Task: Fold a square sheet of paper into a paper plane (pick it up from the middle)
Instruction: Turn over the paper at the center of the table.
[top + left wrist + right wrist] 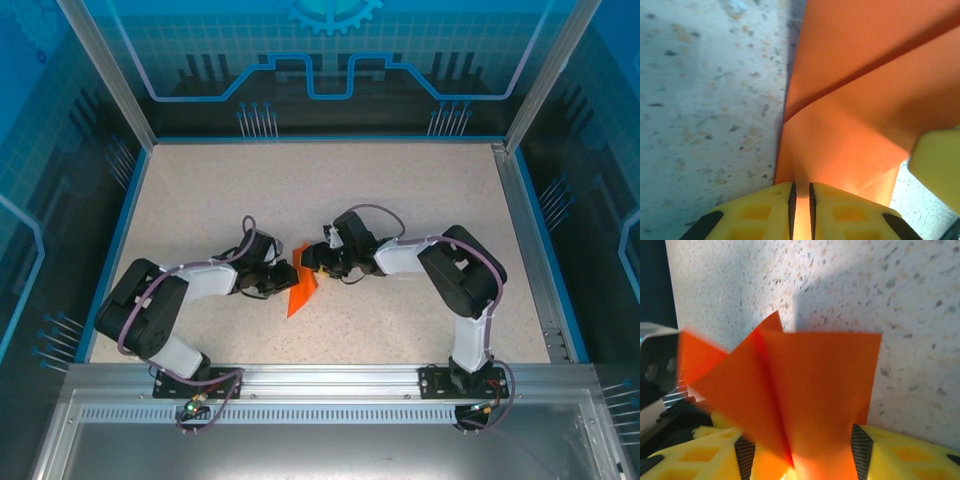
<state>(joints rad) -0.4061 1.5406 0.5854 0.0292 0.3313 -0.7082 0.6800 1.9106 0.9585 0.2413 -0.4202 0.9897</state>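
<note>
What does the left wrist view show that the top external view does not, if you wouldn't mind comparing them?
Left wrist view: up close, the left gripper holds its black pads slightly apart over the orange paper, and a diagonal crease runs across the sheet.
Top external view: the left arm and right arm, the right gripper meeting the paper from the other side, and the blue enclosure walls.
Both: the orange paper and the speckled table.
</note>
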